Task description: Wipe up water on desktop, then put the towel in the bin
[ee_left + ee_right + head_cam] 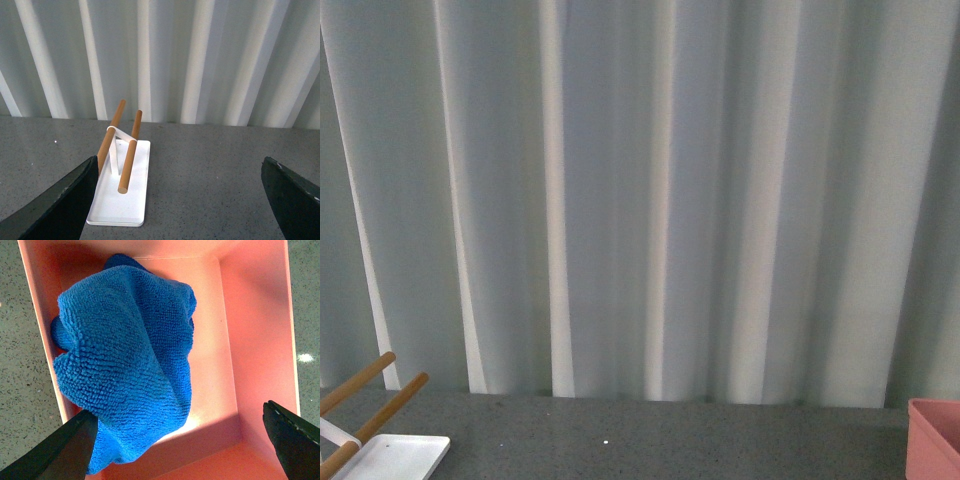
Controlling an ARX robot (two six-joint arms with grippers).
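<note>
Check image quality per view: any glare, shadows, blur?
Front view: soft, dim, evenly lit; bin clipped at the frame edge. Left wrist view: sharp, white tray bright but not blown out. Right wrist view: towel crisp, glare spot on desktop, shadow across the bin floor.

Only the fingertips of each gripper were visible, in the wrist views; no arm body appeared in the front view.

Left gripper (179, 200): two fingers (60, 202) of black, matte material, each tapering to a blunt wedge. Surfaces carried fine pale specks and light scuffing along the edges.

Right gripper (175, 442): two matching black fingers (57, 452), same wedge profile, with a thin pale line along the inner edge of one.

No cables, screws or markings could be seen.
</note>
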